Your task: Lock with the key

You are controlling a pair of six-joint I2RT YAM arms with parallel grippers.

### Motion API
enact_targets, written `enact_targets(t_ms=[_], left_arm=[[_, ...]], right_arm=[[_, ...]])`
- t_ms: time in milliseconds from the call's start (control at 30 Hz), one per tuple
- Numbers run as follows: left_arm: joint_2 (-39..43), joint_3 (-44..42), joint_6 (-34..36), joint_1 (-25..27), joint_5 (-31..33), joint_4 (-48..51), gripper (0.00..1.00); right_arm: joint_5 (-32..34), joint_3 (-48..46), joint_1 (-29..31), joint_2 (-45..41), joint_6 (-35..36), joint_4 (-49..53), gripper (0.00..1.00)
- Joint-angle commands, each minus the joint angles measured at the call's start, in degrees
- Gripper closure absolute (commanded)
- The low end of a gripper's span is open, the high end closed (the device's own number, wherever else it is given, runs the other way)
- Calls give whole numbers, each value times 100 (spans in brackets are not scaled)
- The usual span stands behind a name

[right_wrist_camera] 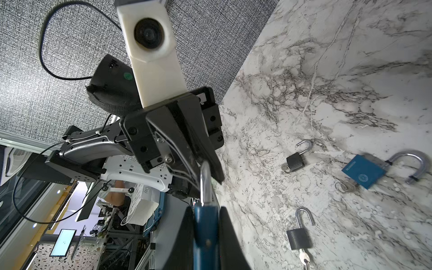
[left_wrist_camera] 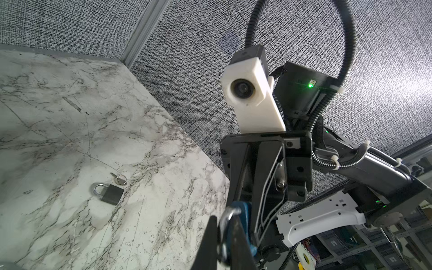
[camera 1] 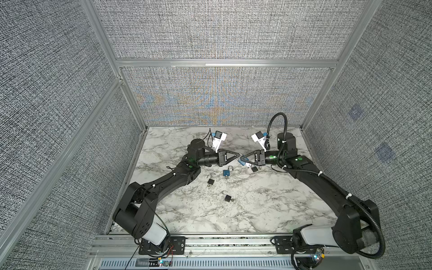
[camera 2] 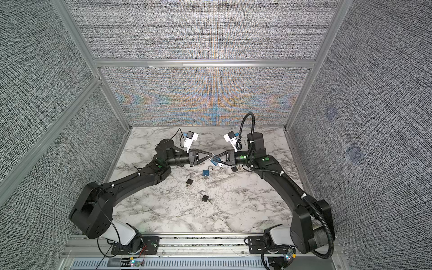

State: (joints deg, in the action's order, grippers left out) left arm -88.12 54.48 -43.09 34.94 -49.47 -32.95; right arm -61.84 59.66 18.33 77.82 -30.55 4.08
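While the right gripper (camera 1: pixel 243 159) is clamped on the body of a blue padlock (right_wrist_camera: pixel 207 233) held above the marble tabletop (camera 1: pixel 268 205), the left gripper (camera 1: pixel 239 155) meets it tip to tip, jaws pinched on that lock's steel shackle (right_wrist_camera: pixel 205 177). Below them lie a second blue padlock (camera 1: pixel 226 173), its shackle swung open and a key at its base, a left black padlock (camera 1: pixel 210 181) and a front black padlock (camera 1: pixel 228 198), both open with keys, and, beside the right wrist, a third black padlock (left_wrist_camera: pixel 109 194) that looks shut. The fingers hide the held lock's keyway, so whether a key sits in it cannot be told.
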Motion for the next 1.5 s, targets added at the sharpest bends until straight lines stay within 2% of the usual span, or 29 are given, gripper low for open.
enact_targets(t_ms=[0, 233, 600, 767, 867, 1067, 1467], left_arm=[[-17, -33, 52, 145, -721, 202, 100], [-81, 18, -107, 94, -874, -23, 100], [-189, 201, 64, 49, -794, 171, 100], [-115, 173, 65, 32, -494, 48, 100], [-126, 203, -8, 22, -476, 0, 100], [-193, 182, -341, -39, -467, -294, 100], [-118, 168, -616, -222, -261, -356, 100]], right_arm=[[183, 143, 82, -21, 45, -604, 100], [351, 147, 97, -56, 336, -262, 100], [518, 193, 113, -87, 570, 75, 100], [568, 90, 109, -170, 520, -74, 69], [551, 47, 91, -182, 456, -185, 62], [499, -81, 8, -282, 293, -414, 57], [151, -536, -268, -547, -19, -796, 56]])
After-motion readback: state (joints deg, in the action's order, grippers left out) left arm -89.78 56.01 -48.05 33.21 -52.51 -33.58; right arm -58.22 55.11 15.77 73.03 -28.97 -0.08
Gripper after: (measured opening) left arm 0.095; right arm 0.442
